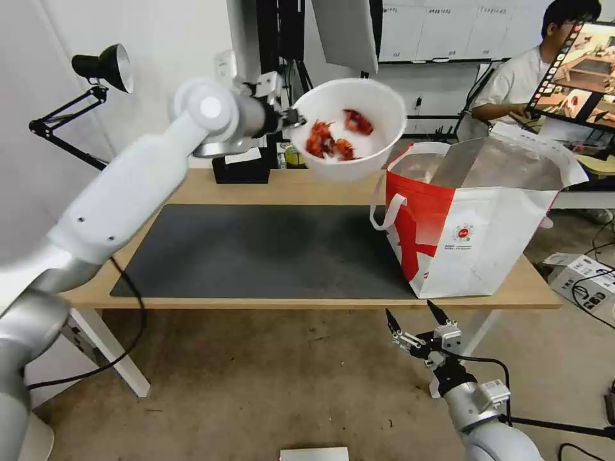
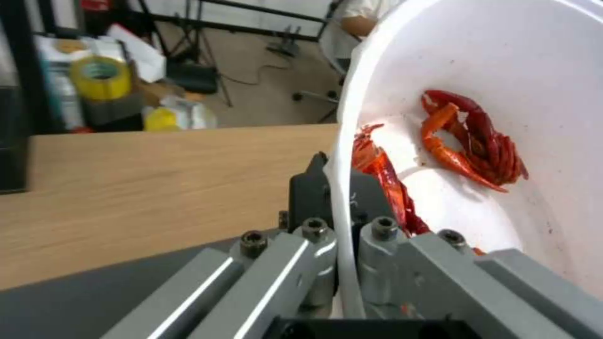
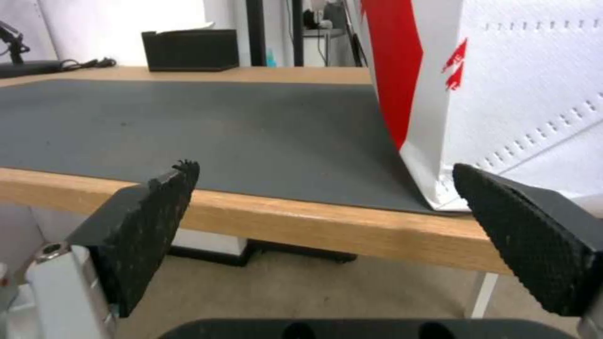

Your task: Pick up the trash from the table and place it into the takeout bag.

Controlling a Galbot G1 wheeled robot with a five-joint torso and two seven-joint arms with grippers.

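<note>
My left gripper (image 1: pixel 296 118) is shut on the rim of the white bowl (image 1: pixel 349 128), holding it tilted in the air above the back of the table (image 1: pixel 256 186), just left of the takeout bag (image 1: pixel 471 221). Red crayfish shells (image 1: pixel 327 139) lie inside the bowl. The left wrist view shows the fingers (image 2: pixel 308 193) pinching the bowl's (image 2: pixel 502 70) rim with shells (image 2: pixel 471 139) beyond. The red-and-white bag stands open on the table's right end, foil lining showing. My right gripper (image 1: pixel 414 320) hangs open below the table's front edge, near the bag's (image 3: pixel 502 94) base.
A dark grey mat (image 1: pixel 256 250) covers most of the tabletop. A black box (image 1: pixel 243 168) stands at the back edge, and a black desk lamp (image 1: pixel 96 70) is at the far left. A person sits behind the bag at a screen.
</note>
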